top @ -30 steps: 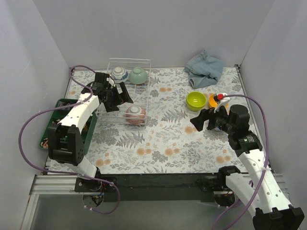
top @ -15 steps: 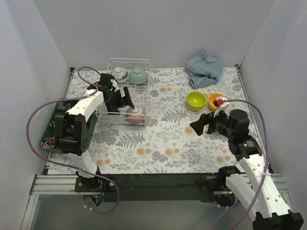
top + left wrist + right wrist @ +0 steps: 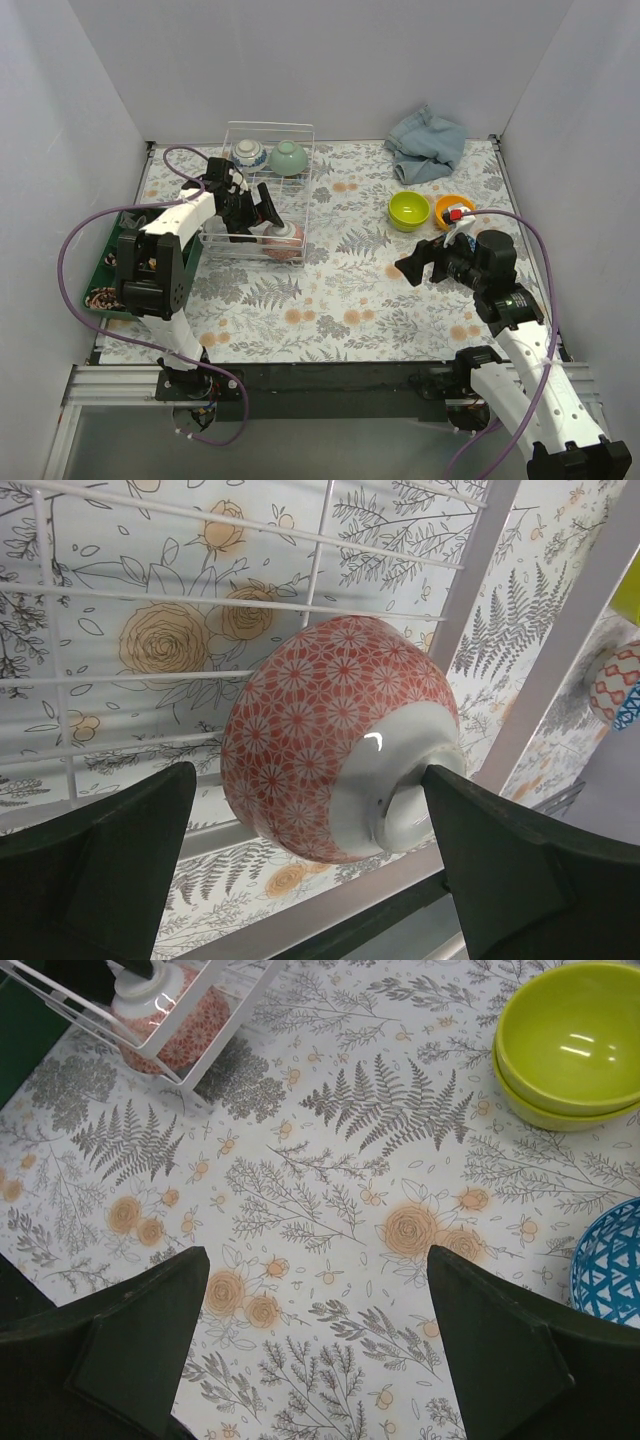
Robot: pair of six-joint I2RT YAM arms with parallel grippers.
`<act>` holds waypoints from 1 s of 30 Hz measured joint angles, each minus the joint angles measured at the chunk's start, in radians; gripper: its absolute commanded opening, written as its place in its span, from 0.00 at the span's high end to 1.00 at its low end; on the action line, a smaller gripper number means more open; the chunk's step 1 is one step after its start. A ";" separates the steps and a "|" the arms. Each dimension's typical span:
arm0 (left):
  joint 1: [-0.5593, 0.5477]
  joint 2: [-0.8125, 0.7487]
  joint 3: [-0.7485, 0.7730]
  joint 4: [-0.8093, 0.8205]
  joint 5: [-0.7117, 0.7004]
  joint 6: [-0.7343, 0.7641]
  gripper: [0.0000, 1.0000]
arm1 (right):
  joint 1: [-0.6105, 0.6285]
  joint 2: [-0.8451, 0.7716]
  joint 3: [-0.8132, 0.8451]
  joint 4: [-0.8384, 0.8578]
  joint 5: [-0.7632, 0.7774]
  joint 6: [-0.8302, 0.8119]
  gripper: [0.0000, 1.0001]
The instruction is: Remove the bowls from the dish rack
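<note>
The wire dish rack (image 3: 300, 182) stands at the back left. It holds a blue-and-white bowl (image 3: 249, 154), a pale green bowl (image 3: 288, 157) and a pinkish patterned bowl (image 3: 283, 240). My left gripper (image 3: 258, 214) is inside the rack, open. In the left wrist view the pinkish bowl (image 3: 320, 730) lies tilted between my fingers, the left gripper (image 3: 310, 775) straddling it; the right finger is at its foot and the left finger stands apart. Two stacked lime green bowls (image 3: 409, 210) and an orange bowl (image 3: 441, 207) sit on the table at the right. My right gripper (image 3: 425, 262) is open and empty above the table (image 3: 318, 1255).
A dark green tray (image 3: 108, 262) lies at the left edge. A crumpled blue cloth (image 3: 427, 143) is at the back right. The right wrist view shows the lime green bowls (image 3: 575, 1045), a blue patterned bowl (image 3: 612, 1260) and the rack corner (image 3: 235, 1005).
My left gripper has moved right and down in the rack to straddle the pinkish bowl. My right gripper has drawn back a little from the lime green bowls.
</note>
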 measured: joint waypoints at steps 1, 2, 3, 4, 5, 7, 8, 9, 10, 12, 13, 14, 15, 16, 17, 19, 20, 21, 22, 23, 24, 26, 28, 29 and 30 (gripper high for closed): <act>0.002 0.000 -0.007 0.010 0.009 -0.005 0.02 | 0.000 0.001 -0.004 -0.001 0.000 0.000 0.02; 0.003 0.000 -0.014 0.018 0.018 -0.011 0.02 | 0.000 0.004 -0.006 -0.005 0.000 0.000 0.02; 0.005 0.000 -0.019 0.024 0.025 -0.016 0.02 | 0.000 0.006 -0.007 -0.006 0.000 0.000 0.02; 0.005 0.000 -0.024 0.032 0.031 -0.021 0.02 | 0.000 0.010 -0.007 -0.009 0.000 0.000 0.02; 0.006 0.001 -0.028 0.037 0.036 -0.025 0.02 | 0.000 0.011 -0.007 -0.011 0.000 0.000 0.02; 0.008 0.006 -0.033 0.047 0.046 -0.032 0.02 | 0.000 0.012 -0.008 -0.012 0.000 0.000 0.02; 0.009 0.008 -0.036 0.052 0.053 -0.035 0.02 | 0.000 0.012 -0.008 -0.012 0.000 0.000 0.02; 0.009 0.011 -0.039 0.060 0.062 -0.040 0.02 | 0.000 0.012 -0.008 -0.012 0.000 0.000 0.02; 0.009 0.013 -0.042 0.066 0.068 -0.042 0.02 | 0.000 0.012 -0.009 -0.012 0.000 0.000 0.02; 0.010 0.015 -0.048 0.076 0.081 -0.048 0.02 | 0.000 0.012 -0.011 -0.012 0.000 0.000 0.02; 0.010 0.016 -0.051 0.081 0.086 -0.050 0.02 | 0.000 0.011 -0.015 -0.011 0.000 0.000 0.02; 0.011 0.016 -0.056 0.088 0.092 -0.053 0.02 | 0.000 0.011 -0.020 -0.012 0.000 0.000 0.02; 0.011 0.016 -0.061 0.096 0.099 -0.056 0.02 | 0.000 0.011 -0.024 -0.014 0.000 0.000 0.02; 0.011 0.017 -0.064 0.101 0.104 -0.058 0.02 | 0.000 0.011 -0.026 -0.016 0.000 0.001 0.02; 0.011 0.018 -0.068 0.108 0.110 -0.060 0.02 | 0.000 0.011 -0.027 -0.016 0.000 0.001 0.02; 0.011 0.018 -0.074 0.118 0.120 -0.064 0.02 | 0.000 0.011 -0.028 -0.017 0.000 0.001 0.03; 0.011 0.018 -0.076 0.121 0.124 -0.066 0.02 | 0.000 0.011 -0.028 -0.017 0.000 0.001 0.03; 0.011 0.018 -0.076 0.122 0.126 -0.068 0.04 | 0.000 0.011 -0.028 -0.017 0.000 0.001 0.03; 0.011 0.018 -0.076 0.121 0.126 -0.069 0.05 | 0.000 0.011 -0.028 -0.017 0.000 0.001 0.03; 0.011 0.018 -0.076 0.121 0.126 -0.071 0.10 | 0.000 0.011 -0.028 -0.017 0.000 0.001 0.03; 0.011 0.018 -0.076 0.121 0.126 -0.072 0.12 | 0.000 0.011 -0.028 -0.017 0.000 0.002 0.03; 0.011 0.016 -0.076 0.119 0.125 -0.077 0.20 | 0.000 0.011 -0.028 -0.017 0.000 0.002 0.03; 0.011 0.010 -0.073 0.112 0.122 -0.081 0.27 | 0.000 0.011 -0.028 -0.017 0.000 0.002 0.03; 0.011 0.006 -0.071 0.108 0.121 -0.083 0.30 | 0.000 0.012 -0.028 -0.017 0.000 0.002 0.03; 0.010 0.002 -0.067 0.100 0.118 -0.084 0.37 | 0.000 0.013 -0.028 -0.017 0.000 0.002 0.03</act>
